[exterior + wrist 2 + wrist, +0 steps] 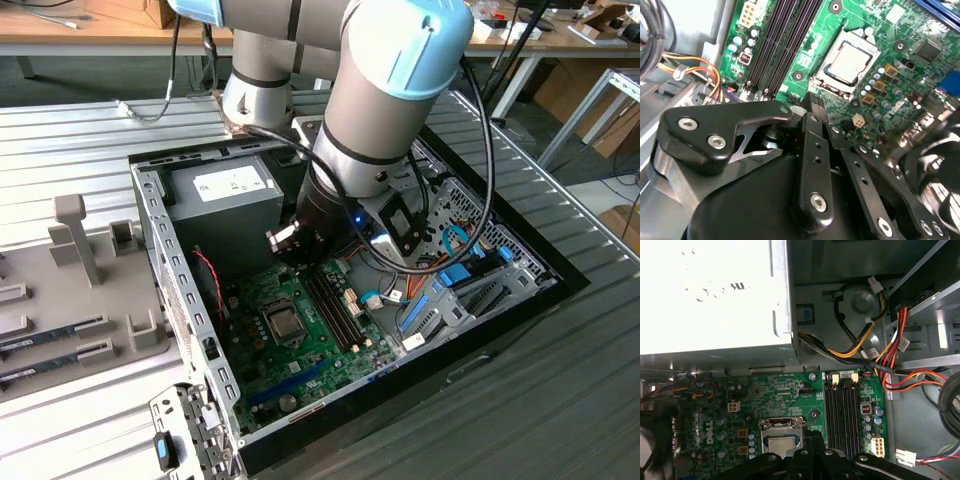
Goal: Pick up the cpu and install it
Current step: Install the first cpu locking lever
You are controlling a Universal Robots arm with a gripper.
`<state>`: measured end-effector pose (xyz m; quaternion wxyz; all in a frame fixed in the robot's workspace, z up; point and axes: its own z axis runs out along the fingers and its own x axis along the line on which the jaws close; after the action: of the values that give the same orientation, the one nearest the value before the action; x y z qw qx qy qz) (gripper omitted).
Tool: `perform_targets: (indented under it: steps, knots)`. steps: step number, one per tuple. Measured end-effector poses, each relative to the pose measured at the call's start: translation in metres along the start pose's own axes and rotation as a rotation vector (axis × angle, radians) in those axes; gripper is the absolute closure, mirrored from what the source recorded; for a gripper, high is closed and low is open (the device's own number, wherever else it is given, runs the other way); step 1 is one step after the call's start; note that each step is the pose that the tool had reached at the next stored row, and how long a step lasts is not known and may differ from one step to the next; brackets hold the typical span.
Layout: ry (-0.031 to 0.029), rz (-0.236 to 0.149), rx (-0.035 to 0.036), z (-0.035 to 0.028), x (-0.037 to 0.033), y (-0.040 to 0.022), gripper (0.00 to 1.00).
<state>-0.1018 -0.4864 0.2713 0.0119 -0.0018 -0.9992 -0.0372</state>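
The cpu [283,322] lies flat in the socket of the green motherboard [300,355], inside the open computer case. Its silvery top [850,62] is ringed by the socket's metal frame. My gripper [300,248] hovers above the board, beside the cpu and toward the memory slots, without touching it. In both wrist views the black fingers [813,107] stand pressed together with nothing between them, so the gripper is shut and empty. In the first wrist view the cpu [783,444] is partly covered by the fingertips [814,440].
A grey power-supply box [225,195] fills the case's back corner, close to the arm. Black memory slots [335,305] run beside the socket. Coloured cable bundles [875,355] and blue connectors [455,275] crowd the case's right side. Memory sticks [60,335] rest on a grey fixture outside.
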Motion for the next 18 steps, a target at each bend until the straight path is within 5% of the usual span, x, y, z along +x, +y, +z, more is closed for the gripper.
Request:
perform_targets:
  steps: [3, 5, 7, 11, 18]
  knots:
    - [0.0006, 0.0, -0.0003, -0.0075, -0.0005, 0.0007, 0.89]
    - [0.0084, 0.001, -0.0002, -0.0075, -0.0046, 0.002, 0.89]
    - [0.019, 0.001, -0.0001, -0.0069, -0.009, 0.0104, 0.89]
    - [0.0213, -0.009, -0.0018, -0.0033, -0.0086, 0.0231, 0.89]
    - [0.0215, -0.013, -0.0106, 0.0076, -0.0038, 0.0279, 0.89]
